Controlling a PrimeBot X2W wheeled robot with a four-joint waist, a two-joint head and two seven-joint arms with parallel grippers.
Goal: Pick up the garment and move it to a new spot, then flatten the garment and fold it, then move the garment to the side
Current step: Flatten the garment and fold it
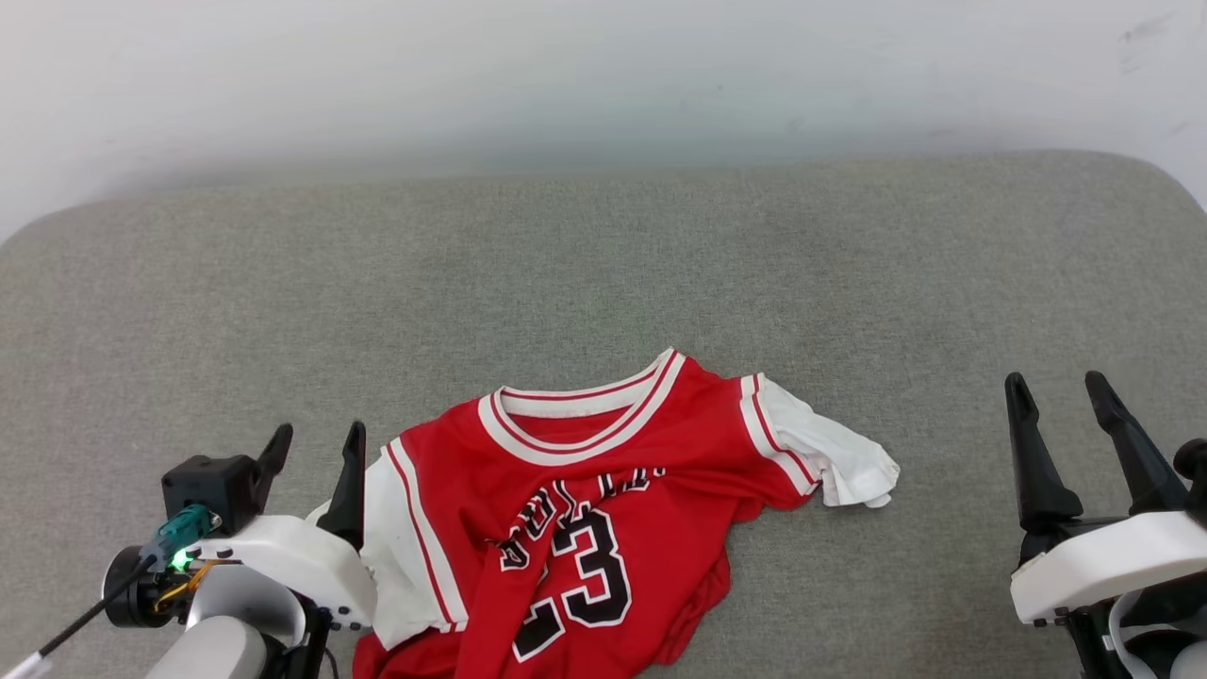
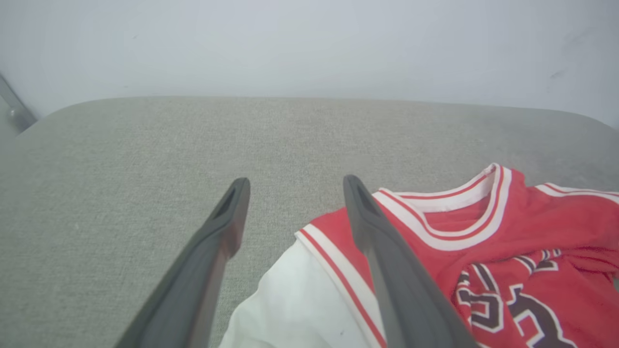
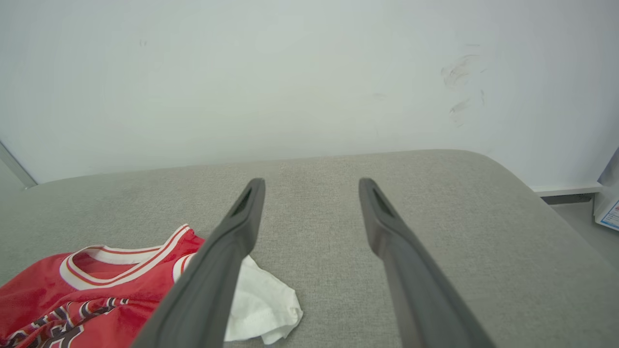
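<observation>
Garment: the garment (image 1: 585, 509) lies front up on the near middle of the grey cushion (image 1: 603, 264), collar toward the wall (image 1: 603, 75). The chest is bunched and the black 23 is creased.
Left gripper: the left gripper (image 1: 319, 434) stands wide apart right at the jersey's white sleeve (image 1: 401, 556), pinching nothing.
Right gripper: the right gripper (image 1: 1056, 382) is spread just as wide and is empty, well apart from the cloth, over bare cushion.
Head view's extra: both grippers show at once, and so does the jersey's hem running off the bottom edge.
Left wrist's extra: the sleeve lies between and under the left gripper's (image 2: 296, 181) fingers. One finger (image 2: 387, 261) crosses the red shoulder and hides part of the striped trim. A grey strip (image 2: 12, 106) leans at the far left.
Right wrist's extra: scuff marks (image 3: 459, 77) show on the wall, and a pale box (image 3: 608, 208) sits past the cushion's rounded corner.
In the way: one finger (image 3: 213, 280) of the right gripper (image 3: 312, 182) covers part of the crumpled far sleeve (image 3: 261, 304).
</observation>
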